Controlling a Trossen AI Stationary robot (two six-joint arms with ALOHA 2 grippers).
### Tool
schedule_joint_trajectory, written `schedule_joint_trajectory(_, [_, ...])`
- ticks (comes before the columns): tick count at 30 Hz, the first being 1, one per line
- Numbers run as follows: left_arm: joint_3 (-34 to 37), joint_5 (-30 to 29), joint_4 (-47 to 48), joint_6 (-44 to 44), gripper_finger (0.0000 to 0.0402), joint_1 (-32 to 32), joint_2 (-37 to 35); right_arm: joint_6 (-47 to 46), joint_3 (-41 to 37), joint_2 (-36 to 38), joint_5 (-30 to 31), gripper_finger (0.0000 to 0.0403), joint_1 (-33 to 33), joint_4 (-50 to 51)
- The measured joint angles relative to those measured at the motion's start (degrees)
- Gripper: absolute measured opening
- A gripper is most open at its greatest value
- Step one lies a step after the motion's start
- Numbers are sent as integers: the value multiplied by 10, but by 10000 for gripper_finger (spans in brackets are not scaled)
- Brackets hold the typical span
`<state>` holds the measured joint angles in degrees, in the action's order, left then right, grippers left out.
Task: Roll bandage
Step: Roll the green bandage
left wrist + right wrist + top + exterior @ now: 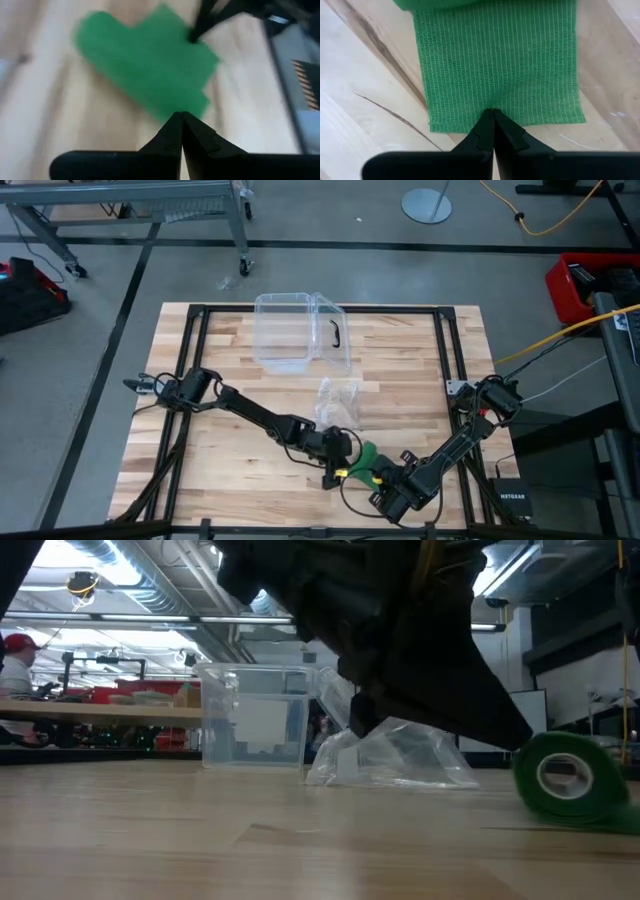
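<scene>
Near the counter's (230, 470) front edge, both the left end effector (345, 448) and right end effector (385, 477) are closed, meeting at the bandage (367, 456), only the right gripping it.

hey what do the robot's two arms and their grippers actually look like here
Both arms are dark, slim and jointed, with black cables trailing at their bases. The left gripper and right gripper each have two matte black fingers tapering to a point. Small yellow markings show near the left wrist.

Even bright overhead light; left wrist view motion-blurred; ceiling lamps (120, 635) glare in low view.
</scene>
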<state>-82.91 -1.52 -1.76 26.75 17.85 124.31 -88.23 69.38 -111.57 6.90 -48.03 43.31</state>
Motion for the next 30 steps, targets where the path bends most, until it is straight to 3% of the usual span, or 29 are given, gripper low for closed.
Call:
schedule_joint_trajectory(4, [0,-93,28,2,0,-12,0,0,0,0,-1,5,0,0])
schedule_joint_trajectory(7, [0,-114,33,10,0,-23,0,0,0,0,0,5,0,0])
schedule_joint_trajectory(10, [0,-110,32,29,0,-31,0,2,0,0,0,5,0,0])
schedule_joint_trajectory(14, [0,-64,22,49,0,-37,0,2,0,0,3,5,0,0])
schedule_joint_trajectory(23, [0,-25,-7,63,0,-11,0,30,23,-4,34,5,4,-3])
schedule_joint_trajectory(30, [0,-32,-24,63,0,-8,0,13,24,-2,66,5,2,-1])
